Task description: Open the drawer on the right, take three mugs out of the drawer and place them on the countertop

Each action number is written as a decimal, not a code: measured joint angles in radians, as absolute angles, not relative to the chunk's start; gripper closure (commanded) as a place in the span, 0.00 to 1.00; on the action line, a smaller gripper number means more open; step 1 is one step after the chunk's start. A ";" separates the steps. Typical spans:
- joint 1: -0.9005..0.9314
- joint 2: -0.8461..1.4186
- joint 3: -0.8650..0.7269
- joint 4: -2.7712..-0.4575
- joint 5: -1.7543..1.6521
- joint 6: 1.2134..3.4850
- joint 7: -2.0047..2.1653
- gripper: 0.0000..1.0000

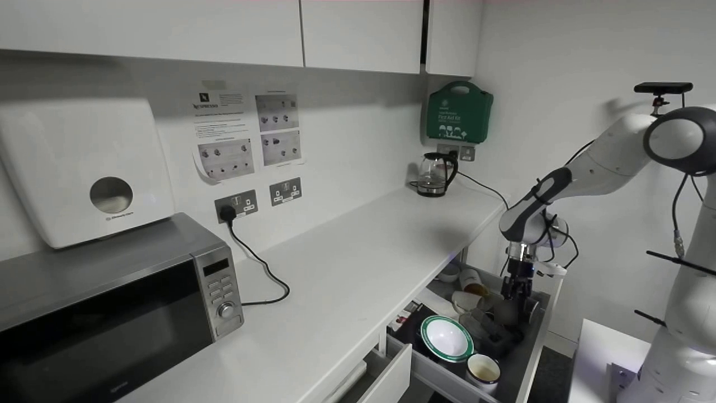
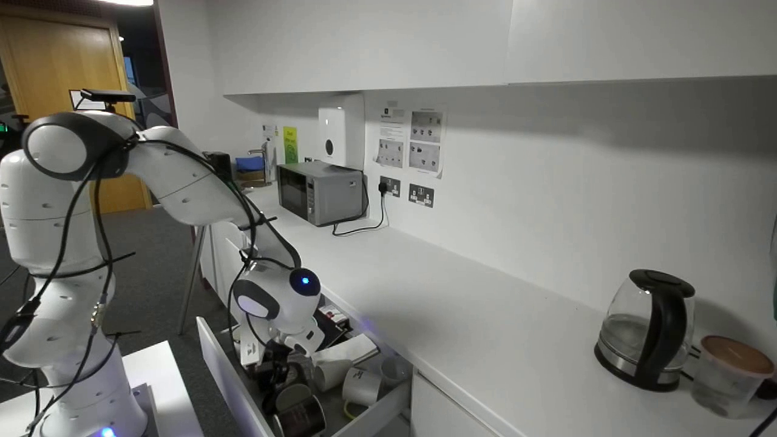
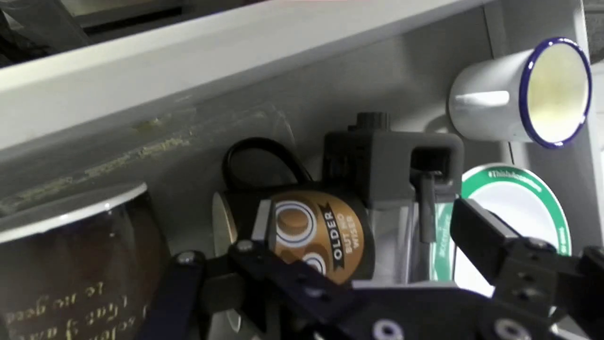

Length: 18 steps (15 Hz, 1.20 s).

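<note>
The drawer [image 2: 230,379] stands pulled out below the worktop [image 1: 358,268], and the mugs observed are inside it. The hand [image 3: 370,219] is within the drawer, pointing downward and released, its jaws set wide apart. In the wrist view one finger crosses in front of a black mug [image 3: 306,222] with an orange print, its opening facing the left of that view; contact between finger and mug cannot be determined. Further left is a dark mug [image 3: 80,269] with gold lettering, partly out of frame. On the opposite side, just beside the black mug, is a grey-topped clear container [image 3: 396,165], then a green-rimmed plate [image 3: 512,212]. A white enamel mug [image 3: 500,113] with a blue rim stands upright just beside the plate, near the drawer's side wall. In an exterior view a plain white mug [image 2: 331,375], a lettered white mug [image 2: 364,386] and a pale cup [image 2: 394,369] are on the side toward the worktop. The worktop carries a microwave [image 1: 112,313] and a glass kettle [image 2: 646,331], visible in both exterior views, with a lidded tub [image 2: 728,379] just beside the kettle.
</note>
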State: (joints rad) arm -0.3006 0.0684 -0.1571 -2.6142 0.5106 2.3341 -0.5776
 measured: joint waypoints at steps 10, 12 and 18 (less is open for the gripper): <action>-0.221 -0.271 -0.197 -2.759 0.476 2.658 -0.584 0.00; -0.192 -0.277 -0.218 -2.759 0.468 2.662 -0.571 0.00; -0.183 -0.270 -0.236 -2.759 0.465 2.662 -0.570 0.00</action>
State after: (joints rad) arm -0.1830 -0.2702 -0.2359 -2.7594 0.4649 2.6616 -0.5700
